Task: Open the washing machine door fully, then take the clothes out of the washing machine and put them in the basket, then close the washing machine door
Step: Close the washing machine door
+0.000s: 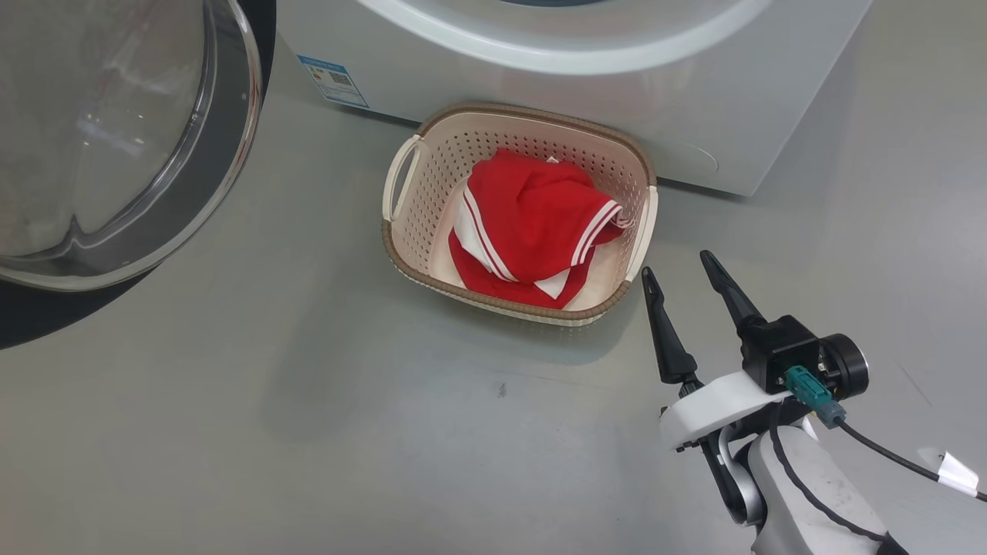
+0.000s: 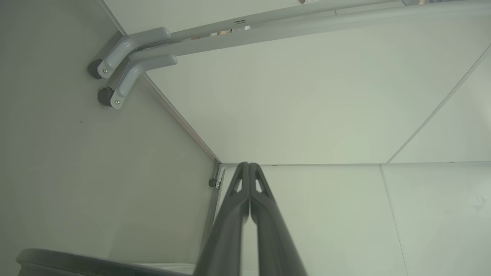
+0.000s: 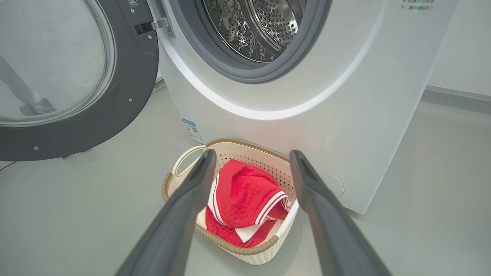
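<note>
Fingers of the right gripper (image 1: 676, 263) stand spread wide, released and empty. They sit low in the head view at about 4 o'clock and point toward 11. A teal plug (image 1: 810, 391) with a black cable sits on its wrist, and a white tag (image 1: 956, 472) hangs on that cable at 3 o'clock of it. Bare grey floor (image 1: 308, 401) lies between the tips and the basket (image 1: 443, 177), which is near, at 10 o'clock of the gripper. The clothes (image 1: 532, 220), red with white stripes, lie heaped in the basket toward its 3 o'clock side. At the basket's 12 o'clock stands the washer (image 1: 694, 92), its front close against the basket's far rim; whether they touch I cannot tell. A blue label (image 1: 333, 81) is on the washer's lower corner, at 10 o'clock of the basket. The door (image 1: 116, 139) hangs swung open at 9 o'clock, apart from the basket, its glass bowl ringed in black.

In the right wrist view the two fingers frame the basket and clothes. Above them at 12 o'clock the washer's mouth shows a steel drum (image 3: 257, 27), with the door at 10 o'clock.

The left gripper (image 2: 249, 165) is clenched, its fingers pressed together on nothing. It points at white panels (image 2: 307, 115), and two grey legs (image 2: 126, 65) show at 10 o'clock.
</note>
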Available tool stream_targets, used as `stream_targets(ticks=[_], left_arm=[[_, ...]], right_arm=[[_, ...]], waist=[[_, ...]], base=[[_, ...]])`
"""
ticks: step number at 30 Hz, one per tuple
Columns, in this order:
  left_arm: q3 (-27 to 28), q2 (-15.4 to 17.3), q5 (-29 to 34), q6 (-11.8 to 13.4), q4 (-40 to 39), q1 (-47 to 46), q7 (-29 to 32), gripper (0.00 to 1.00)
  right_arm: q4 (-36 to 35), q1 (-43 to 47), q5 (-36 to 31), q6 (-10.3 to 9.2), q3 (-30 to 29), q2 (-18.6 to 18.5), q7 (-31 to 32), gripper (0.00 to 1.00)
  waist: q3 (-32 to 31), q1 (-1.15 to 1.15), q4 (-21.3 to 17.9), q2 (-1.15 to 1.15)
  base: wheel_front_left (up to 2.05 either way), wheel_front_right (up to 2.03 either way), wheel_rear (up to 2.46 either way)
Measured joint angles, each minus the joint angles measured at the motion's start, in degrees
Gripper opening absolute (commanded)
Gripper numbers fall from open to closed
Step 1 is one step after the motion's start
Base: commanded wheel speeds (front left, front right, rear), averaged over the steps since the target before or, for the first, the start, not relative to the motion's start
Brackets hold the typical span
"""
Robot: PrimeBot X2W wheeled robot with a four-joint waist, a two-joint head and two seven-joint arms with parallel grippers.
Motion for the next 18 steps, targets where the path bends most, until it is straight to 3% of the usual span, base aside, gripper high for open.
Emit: stream_targets(ticks=[18], left_arm=[[-3.5,2.0,0.1,0.5,7.6,-2.9,6.8,0.00]], right_arm=[[0.0,-0.2,0.0,-0.51,0.0,0.0,0.0,1.00]], waist=[[0.4,0.00,-1.6,0.00]], base=[[0.00,0.00,0.00]])
